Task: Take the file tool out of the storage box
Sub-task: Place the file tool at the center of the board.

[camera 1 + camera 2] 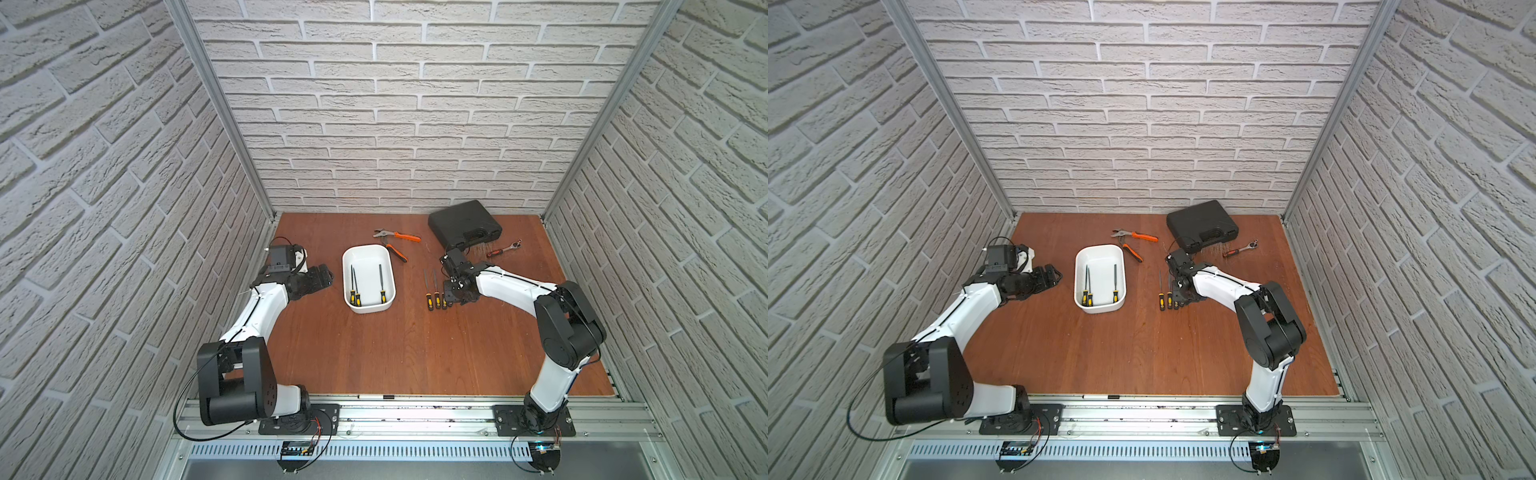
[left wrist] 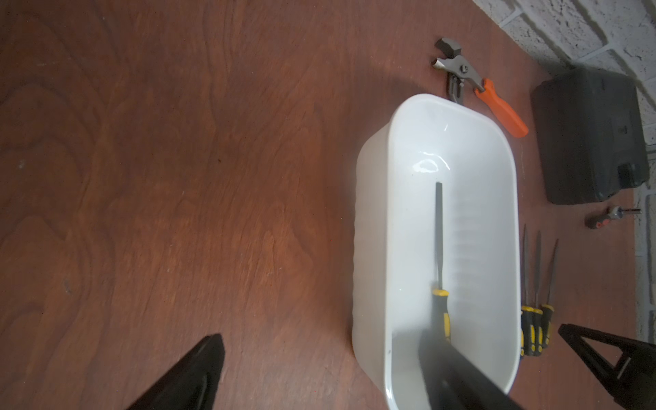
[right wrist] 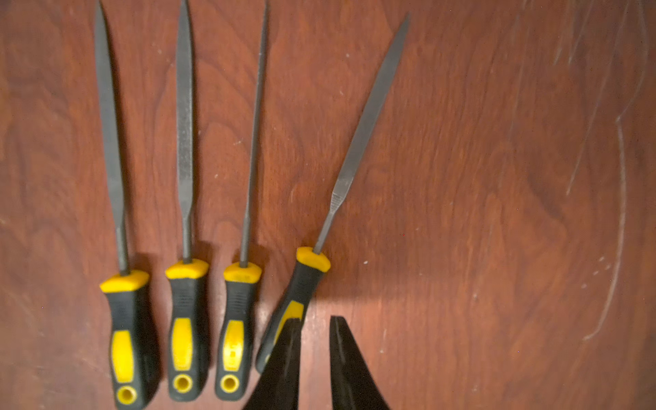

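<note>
Three file tools (image 1: 381,284) are seen inside the storage box (image 1: 368,255), with four more files (image 3: 184,124) laid out right of it. The left gripper (image 1: 324,277) is held wide open; the right gripper (image 3: 315,319) is parted narrowly, nothing gripped.

The reddish-brown wooden worktop (image 1: 415,353) showed plain grain under a matt finish, marked beside the files with pale fine scratches. The white rectangular plastic storage box (image 2: 369,248) was smooth and glossy, with bright highlights on its inner floor. The yellow-and-black-handled file tool (image 2: 439,241) inside it had a dull grey metal blade. The four matching files (image 3: 185,142) on the worktop had the same matt, finely roughened metal, and ribbed, rubbery-looking black grips with smooth yellow inserts. The orange-handled pliers (image 2: 475,85) had a bare, slightly shiny metal head. The black hard plastic case (image 2: 589,135) looked matt. The black fingers (image 3: 348,362) of the right pincer (image 3: 316,321) were smooth and matt.
</note>
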You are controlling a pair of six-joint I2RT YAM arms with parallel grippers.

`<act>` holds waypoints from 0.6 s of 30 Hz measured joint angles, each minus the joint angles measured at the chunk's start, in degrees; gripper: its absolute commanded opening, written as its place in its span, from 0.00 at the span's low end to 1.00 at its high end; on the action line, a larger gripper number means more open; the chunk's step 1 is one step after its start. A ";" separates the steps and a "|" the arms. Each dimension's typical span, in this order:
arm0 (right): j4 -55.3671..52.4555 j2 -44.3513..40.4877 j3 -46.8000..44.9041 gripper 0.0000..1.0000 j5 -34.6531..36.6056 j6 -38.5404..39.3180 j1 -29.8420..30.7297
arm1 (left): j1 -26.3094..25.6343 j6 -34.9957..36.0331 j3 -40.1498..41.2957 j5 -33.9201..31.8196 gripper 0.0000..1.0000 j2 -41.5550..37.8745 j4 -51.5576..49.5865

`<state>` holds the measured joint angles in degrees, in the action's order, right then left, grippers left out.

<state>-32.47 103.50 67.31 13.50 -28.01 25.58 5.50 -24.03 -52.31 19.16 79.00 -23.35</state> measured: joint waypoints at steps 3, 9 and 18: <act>-0.15 -0.04 0.02 0.40 -0.09 -0.63 -0.46 | 0.00 0.00 0.00 0.00 0.91 0.00 0.00; -0.15 0.50 1.16 0.40 -1.31 -2.71 -1.97 | 0.00 0.02 0.00 -0.02 0.91 0.00 0.00; 0.55 3.74 3.37 0.38 -2.82 -3.37 -2.56 | 0.00 0.22 0.00 -0.39 0.91 -0.02 -0.13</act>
<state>-31.92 107.24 70.67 10.68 -31.38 23.03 5.50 -23.81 -52.31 18.76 78.98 -23.49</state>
